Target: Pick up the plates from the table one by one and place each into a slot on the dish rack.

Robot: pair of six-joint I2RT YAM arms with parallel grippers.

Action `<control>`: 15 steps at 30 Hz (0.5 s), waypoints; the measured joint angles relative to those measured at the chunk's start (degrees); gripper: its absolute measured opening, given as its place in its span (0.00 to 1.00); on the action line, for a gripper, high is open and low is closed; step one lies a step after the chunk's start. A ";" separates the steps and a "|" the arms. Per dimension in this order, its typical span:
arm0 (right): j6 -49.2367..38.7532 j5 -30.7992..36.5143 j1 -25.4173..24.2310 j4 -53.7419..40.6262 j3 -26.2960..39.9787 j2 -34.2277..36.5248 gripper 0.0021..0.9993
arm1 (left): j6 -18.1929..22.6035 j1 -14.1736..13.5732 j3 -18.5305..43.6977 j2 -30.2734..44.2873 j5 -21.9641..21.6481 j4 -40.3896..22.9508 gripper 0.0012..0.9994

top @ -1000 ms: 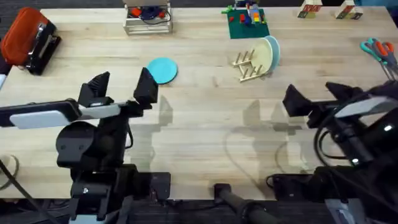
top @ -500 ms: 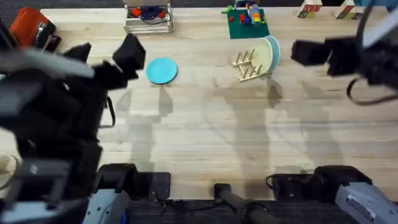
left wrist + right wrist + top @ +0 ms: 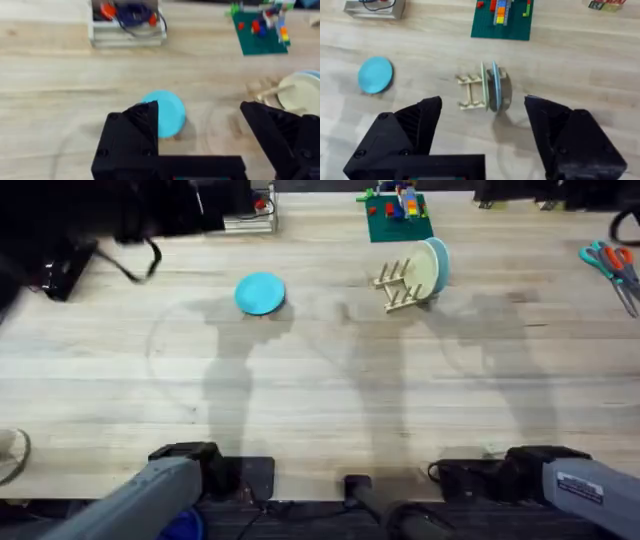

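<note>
Both my arms have lifted high. Left gripper (image 3: pixel 200 145), spread wide, should drop squarely over the turquoise plate (image 3: pixel 260 293) mid-table, toward the far edge.

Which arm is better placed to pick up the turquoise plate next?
Left, probably. The left claw is open with the turquoise plate just ahead of it, while the right claw faces the dish rack.

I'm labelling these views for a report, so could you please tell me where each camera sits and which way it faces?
Overhead: above the arm bases, looking down and forward over the table; both bases show at the bottom.
Left wrist: on the left arm, facing the turquoise plate; the open left claw shows below.
Right wrist: on the right arm, facing the dish rack; the open right claw shows below.
All three share plate and rack.
</note>
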 joint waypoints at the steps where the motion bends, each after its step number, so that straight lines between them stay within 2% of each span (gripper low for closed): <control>1: 0.00 -0.08 0.00 -1.84 1.47 0.25 1.00 | 0.15 0.10 3.03 2.37 0.60 -2.72 0.99; 4: 0.00 -0.43 0.00 -6.95 4.56 0.39 1.00 | 0.61 0.15 12.08 8.64 1.63 -11.49 0.99; 8: 0.00 -0.46 0.00 -11.67 6.56 0.41 1.00 | 0.86 0.15 20.89 13.86 2.20 -19.33 0.99; 11: -0.02 -0.46 0.00 -12.44 6.80 0.39 1.00 | 0.90 0.15 23.87 15.50 2.35 -20.75 0.99; 15: -0.01 -0.46 0.00 -12.61 6.80 0.40 1.00 | 0.90 0.15 24.17 15.61 2.40 -21.14 0.99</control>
